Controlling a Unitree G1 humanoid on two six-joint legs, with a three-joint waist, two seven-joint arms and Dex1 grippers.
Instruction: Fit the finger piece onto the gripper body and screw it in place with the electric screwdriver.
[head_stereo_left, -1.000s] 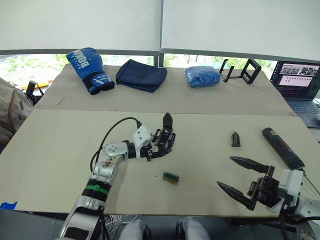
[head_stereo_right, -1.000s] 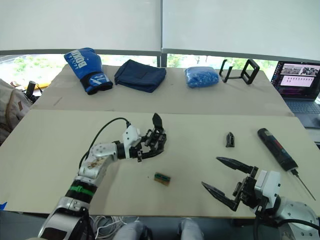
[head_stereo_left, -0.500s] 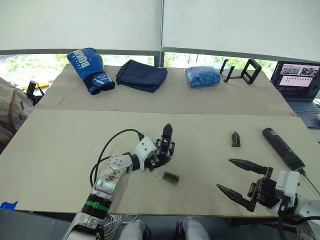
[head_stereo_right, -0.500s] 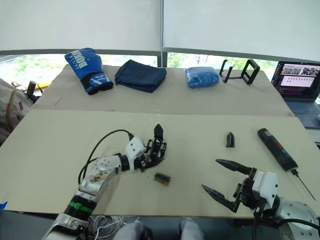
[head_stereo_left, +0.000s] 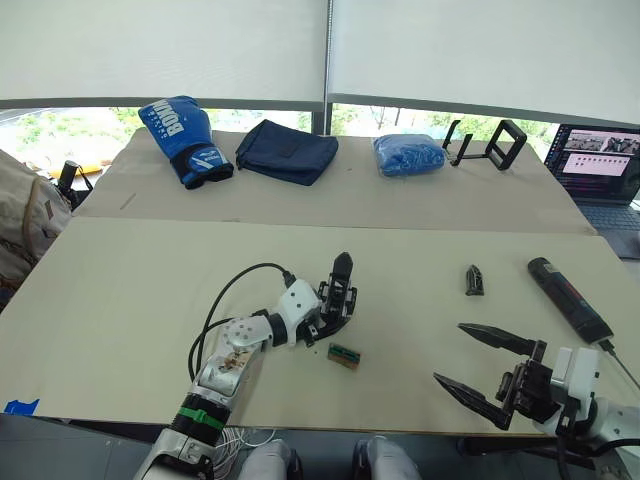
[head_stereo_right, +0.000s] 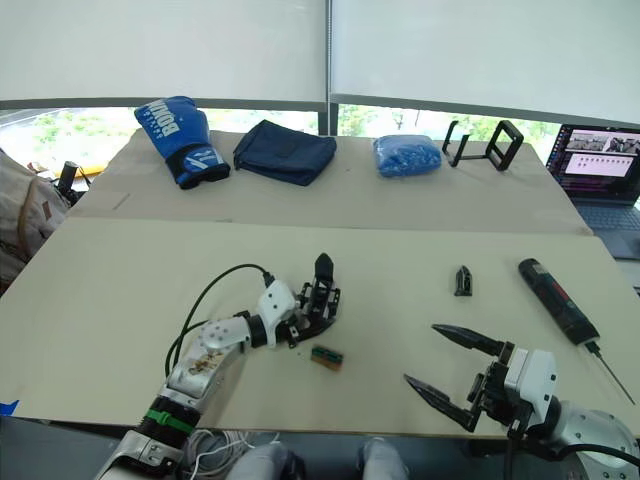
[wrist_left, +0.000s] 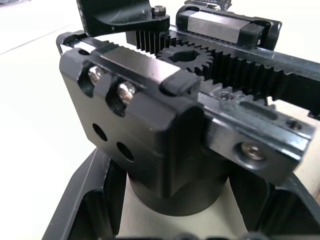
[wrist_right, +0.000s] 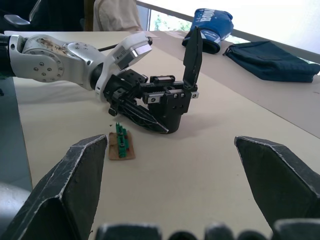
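The gripper body (head_stereo_left: 335, 300), black with toothed racks and a round barrel, is seen upright near the table's middle, one finger raised; the finger piece (head_stereo_left: 473, 280), a small dark wedge, lies well apart; the electric screwdriver (head_stereo_left: 568, 298) lies beyond it.

White lettering on the blue boxing glove (head_stereo_left: 183, 138), not clearly legible.

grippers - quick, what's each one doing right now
left gripper: shut on the gripper body.
right gripper: open, holding nothing.
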